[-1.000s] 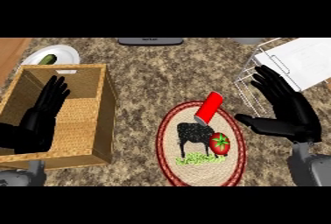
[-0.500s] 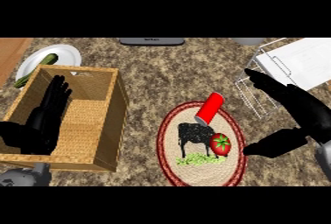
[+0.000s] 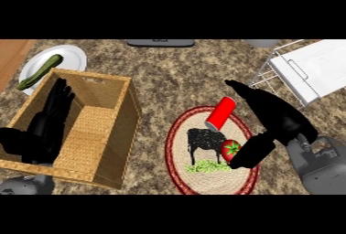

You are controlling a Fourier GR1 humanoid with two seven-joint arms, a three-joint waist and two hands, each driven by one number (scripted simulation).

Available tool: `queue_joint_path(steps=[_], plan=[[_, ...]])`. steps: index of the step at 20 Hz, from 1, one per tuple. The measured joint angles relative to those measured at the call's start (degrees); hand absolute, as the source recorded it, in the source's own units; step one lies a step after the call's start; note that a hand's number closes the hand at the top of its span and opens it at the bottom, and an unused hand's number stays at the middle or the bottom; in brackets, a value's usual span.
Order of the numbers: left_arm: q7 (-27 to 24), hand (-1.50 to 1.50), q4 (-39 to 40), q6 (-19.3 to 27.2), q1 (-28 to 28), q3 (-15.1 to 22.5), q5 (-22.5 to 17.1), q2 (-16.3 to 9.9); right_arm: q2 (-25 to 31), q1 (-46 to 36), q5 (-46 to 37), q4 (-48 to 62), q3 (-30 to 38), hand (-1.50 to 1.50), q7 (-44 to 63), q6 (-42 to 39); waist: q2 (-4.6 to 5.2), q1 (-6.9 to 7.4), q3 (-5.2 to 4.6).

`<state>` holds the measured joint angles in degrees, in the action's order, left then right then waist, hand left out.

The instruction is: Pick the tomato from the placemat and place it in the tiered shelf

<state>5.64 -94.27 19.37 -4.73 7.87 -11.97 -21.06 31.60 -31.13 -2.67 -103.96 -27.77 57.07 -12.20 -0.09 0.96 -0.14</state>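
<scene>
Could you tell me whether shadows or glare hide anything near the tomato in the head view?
Head view: even light, no glare; the tomato shows clearly on the placemat, though the black right hand crowds its right side.

Bare counter [image 3: 182, 77] separates wicker basket [image 3: 118, 132] from tiered shelf [image 3: 304, 73].

My right hand [image 3: 273, 119] hangs open over the placemat [image 3: 181, 161], thumb beside the tomato [image 3: 230, 150]. My left hand [image 3: 47, 121] rests open at the wicker basket [image 3: 115, 132].
</scene>
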Motion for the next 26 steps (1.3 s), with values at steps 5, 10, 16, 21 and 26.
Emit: queue_joint_path(steps=[5, 10, 16, 21, 26], plan=[[-0.2, 0.00, 0.2, 0.4, 0.0, -0.1, 1.2, 0.8, -2.3, -1.7, -5.1, 3.5, -5.2, -1.50, 2.0, -0.5, 0.05, -0.32, 0.05], [0.5, 0.00, -0.9, -0.1, 0.6, -0.4, 1.2, 0.8, -1.8, -2.2, -7.3, 6.1, -9.1, -1.50, 4.3, -2.1, -0.04, -0.41, 0.05], [1.1, 0.00, -2.1, -0.2, 1.4, -1.1, 2.2, 1.3, -2.9, -0.1, -11.0, 8.0, -10.0, -1.50, 4.2, -2.7, -0.01, -0.68, 0.09], [2.4, 0.00, -1.8, -1.1, 0.1, -2.4, 2.9, 2.0, -4.2, 3.0, -14.9, 10.8, -8.3, -1.50, 1.1, -3.5, 0.06, -0.83, 0.12], [3.0, 0.00, -2.0, -2.5, 0.1, -3.8, 3.4, 2.4, -6.5, 6.0, -18.8, 12.4, -7.4, -1.50, -0.5, -4.5, 0.06, -0.86, 0.12]])
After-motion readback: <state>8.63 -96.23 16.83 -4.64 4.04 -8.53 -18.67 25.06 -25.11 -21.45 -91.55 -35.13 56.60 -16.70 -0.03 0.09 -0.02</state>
